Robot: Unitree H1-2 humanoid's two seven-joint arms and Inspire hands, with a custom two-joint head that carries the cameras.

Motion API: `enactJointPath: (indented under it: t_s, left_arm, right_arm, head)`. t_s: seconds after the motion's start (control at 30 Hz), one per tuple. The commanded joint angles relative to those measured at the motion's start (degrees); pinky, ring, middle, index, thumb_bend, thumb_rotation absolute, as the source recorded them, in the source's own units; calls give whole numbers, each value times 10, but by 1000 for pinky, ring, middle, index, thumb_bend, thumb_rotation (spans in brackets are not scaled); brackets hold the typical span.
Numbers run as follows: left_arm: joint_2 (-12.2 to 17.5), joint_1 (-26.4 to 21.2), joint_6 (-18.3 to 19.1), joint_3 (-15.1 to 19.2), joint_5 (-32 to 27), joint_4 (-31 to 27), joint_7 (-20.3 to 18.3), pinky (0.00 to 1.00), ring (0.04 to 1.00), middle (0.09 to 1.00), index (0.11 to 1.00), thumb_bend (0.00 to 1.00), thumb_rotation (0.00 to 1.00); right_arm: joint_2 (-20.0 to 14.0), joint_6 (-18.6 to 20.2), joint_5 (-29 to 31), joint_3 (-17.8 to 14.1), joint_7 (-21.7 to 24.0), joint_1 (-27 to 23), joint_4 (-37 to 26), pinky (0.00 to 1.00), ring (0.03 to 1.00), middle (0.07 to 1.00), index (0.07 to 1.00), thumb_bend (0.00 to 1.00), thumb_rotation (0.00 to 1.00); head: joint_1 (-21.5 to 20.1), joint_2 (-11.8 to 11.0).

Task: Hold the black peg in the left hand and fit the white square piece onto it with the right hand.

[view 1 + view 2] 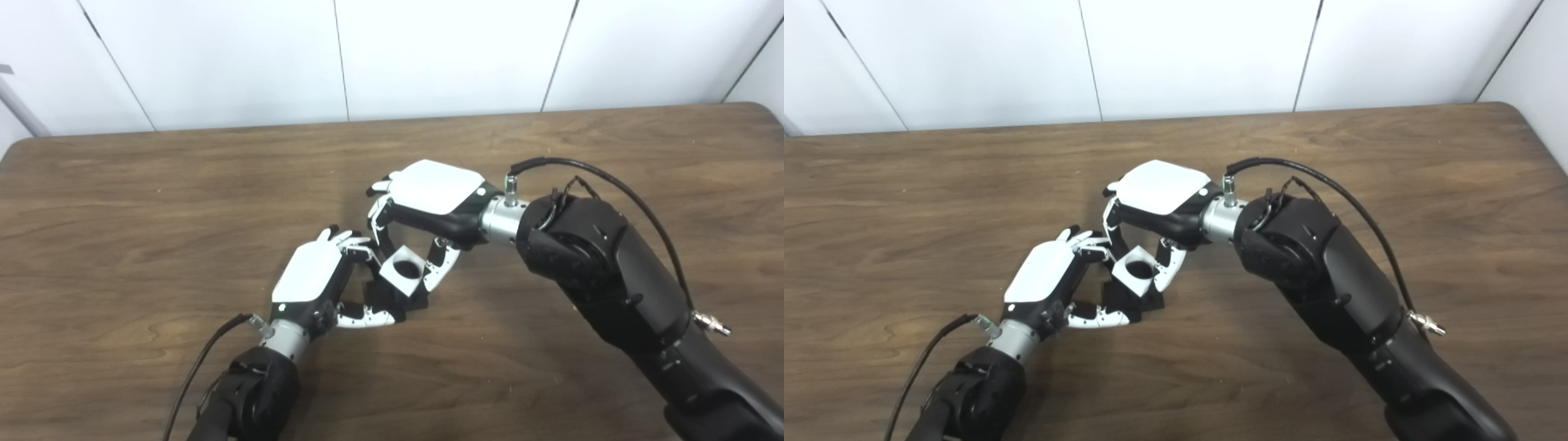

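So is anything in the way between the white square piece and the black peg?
Nothing visible. The right robot hand holds the white square piece directly over the black peg, which the left robot hand grips.

The square piece (pixel 402 269) is held just above the peg (pixel 392 298) at mid-bench (pixel 122 214), with the left robot hand (pixel 315 278) lying to its left and the right robot hand (pixel 429 202) reaching in from behind-right.

Two robot hands meet over one wooden bench (pixel 122 202): one left hand (pixel 312 278) and one right hand (pixel 432 193). Between them are one white square piece (pixel 402 268) with one round hole, and one black peg (pixel 392 300) beneath it.
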Motion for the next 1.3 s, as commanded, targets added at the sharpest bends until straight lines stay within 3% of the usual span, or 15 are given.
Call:
enactJointPath:
  t_s: [0.0, 0.97, 1.0, 1.07, 1.27]
  left_arm:
    - [11, 13, 7, -13, 1, 13, -37, 1000, 906, 796, 487, 519, 54]
    - [12, 15, 8, -11, -1, 8, -40, 1000, 912, 798, 487, 519, 52]
    - [12, 15, 7, -11, -1, 8, -39, 1000, 909, 797, 486, 519, 52]
    - [12, 15, 9, -11, 0, 8, -40, 1000, 910, 797, 487, 519, 52]
    - [11, 15, 12, -11, 0, 5, -44, 1000, 911, 798, 487, 519, 51]
  right_arm:
    - [4, -3, 0, -10, -20, -16, -6, 944, 931, 767, 485, 524, 137]
    - [16, 1, -10, -8, -18, -6, 2, 939, 934, 784, 491, 525, 153]
    - [16, 3, -11, -8, -16, -6, 1, 936, 934, 788, 558, 769, 225]
    - [14, 8, -13, -8, -9, -7, -2, 943, 940, 801, 606, 916, 286]
    - [12, 22, -13, -10, 4, -8, -9, 959, 954, 833, 652, 1000, 338]
  head:
    - [-1, 0]
    - [-9, 3]
    - [-9, 3]
    - [-9, 3]
    - [-8, 3]
